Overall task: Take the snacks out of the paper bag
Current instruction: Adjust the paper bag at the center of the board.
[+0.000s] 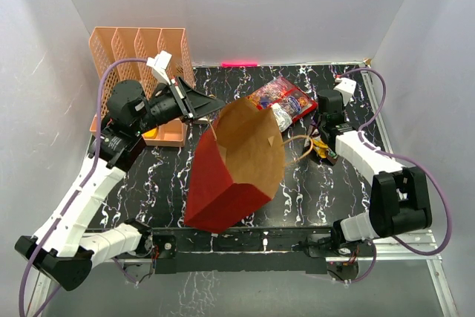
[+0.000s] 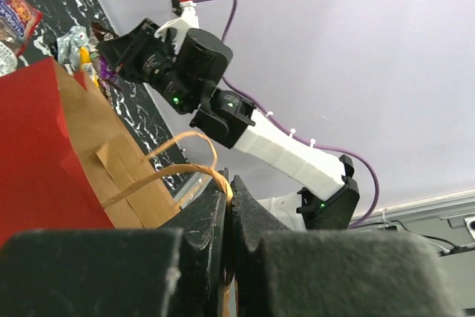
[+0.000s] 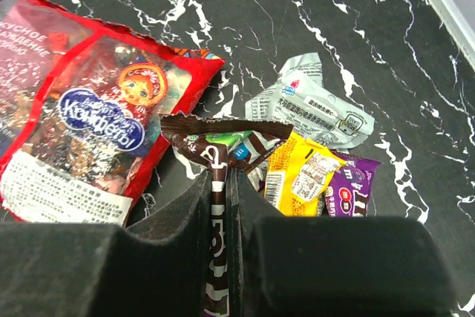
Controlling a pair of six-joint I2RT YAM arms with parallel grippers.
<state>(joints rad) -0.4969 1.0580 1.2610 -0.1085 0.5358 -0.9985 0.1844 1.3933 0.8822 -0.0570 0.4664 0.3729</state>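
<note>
The paper bag (image 1: 223, 183) is glossy red with a brown kraft panel (image 1: 249, 142). It hangs tilted over the table's middle. My left gripper (image 1: 210, 113) is shut on one twisted tan handle (image 2: 185, 168); the wrist view shows the fingers closed (image 2: 231, 183) on it, above the bag (image 2: 37, 154). The other handle (image 1: 297, 150) hangs loose. The red candy bag (image 1: 282, 98) lies behind the paper bag. My right gripper (image 1: 318, 141) is shut (image 3: 231, 180) on a brown packet (image 3: 223, 142). Beside it lie the candy bag (image 3: 82, 109) and the silver (image 3: 312, 105), yellow (image 3: 304, 172) and purple (image 3: 349, 194) packets.
A peach perforated file rack (image 1: 141, 53) stands at the back left, just behind my left arm. A pink stick (image 1: 239, 64) lies against the back wall. White walls close in the black marbled table (image 1: 334, 198) on three sides.
</note>
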